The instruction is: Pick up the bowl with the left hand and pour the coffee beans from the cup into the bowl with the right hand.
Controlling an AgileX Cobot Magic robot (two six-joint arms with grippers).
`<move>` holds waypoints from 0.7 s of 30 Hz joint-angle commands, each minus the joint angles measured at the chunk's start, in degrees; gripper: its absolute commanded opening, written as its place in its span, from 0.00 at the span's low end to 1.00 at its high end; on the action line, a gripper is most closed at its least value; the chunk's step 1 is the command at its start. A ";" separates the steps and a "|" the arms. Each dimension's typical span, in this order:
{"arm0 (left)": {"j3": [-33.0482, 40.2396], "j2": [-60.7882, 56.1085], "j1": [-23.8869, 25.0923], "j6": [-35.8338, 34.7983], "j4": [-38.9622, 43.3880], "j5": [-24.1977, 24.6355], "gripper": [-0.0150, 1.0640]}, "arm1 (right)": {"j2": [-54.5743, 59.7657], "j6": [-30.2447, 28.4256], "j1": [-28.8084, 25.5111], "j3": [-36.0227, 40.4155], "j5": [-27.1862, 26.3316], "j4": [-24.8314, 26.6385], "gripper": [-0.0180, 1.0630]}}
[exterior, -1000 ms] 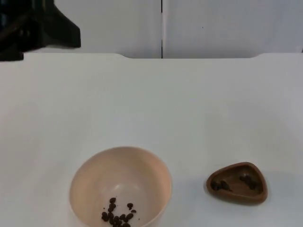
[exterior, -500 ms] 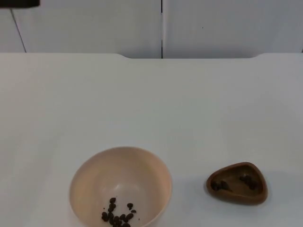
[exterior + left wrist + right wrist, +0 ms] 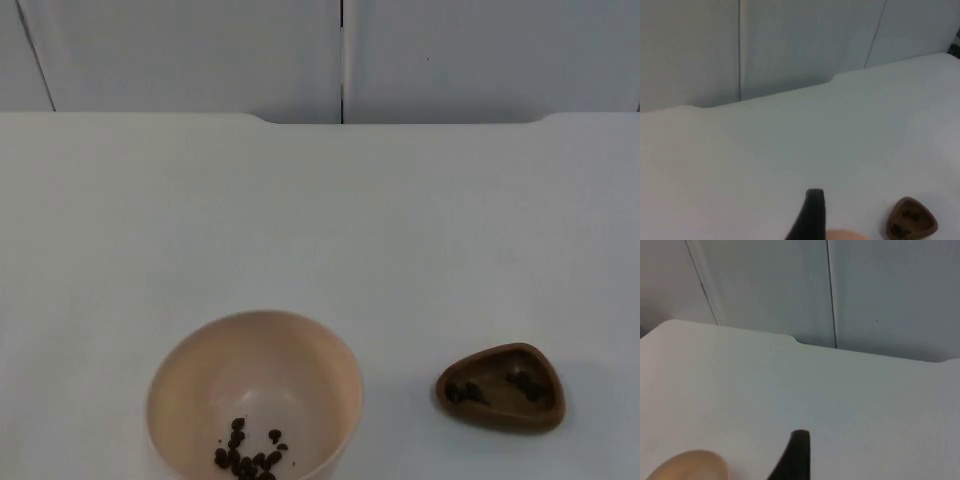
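Currently, we find the bowl (image 3: pixel 254 393) on the counter (image 3: pixel 320 220) at the left arm's side with the brown cup (image 3: pixel 501 386) well apart toward the right arm, both holding beans, and we cannot tell either gripper's finger state.

The bowl (image 3: pixel 255 395) is cut off at the near edge in the top view, as are some of its coffee beans (image 3: pixel 248 455). Of each pincer, a single black fingertip is seen (image 3: pixel 809 216), (image 3: pixel 792 456), so neither grip can be judged.
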 commanded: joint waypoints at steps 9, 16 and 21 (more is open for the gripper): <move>0.05 -8.66 0.13 2.65 0.65 7.41 0.72 | -5.51 -5.36 -0.08 4.53 2.33 2.30 0.77; 0.05 -14.85 0.13 2.77 2.62 15.27 0.72 | -9.92 -13.85 -0.08 4.53 8.42 10.14 0.77; 0.05 -19.66 0.13 2.77 2.89 18.88 0.72 | -14.42 -13.99 -0.08 4.53 14.52 10.36 0.77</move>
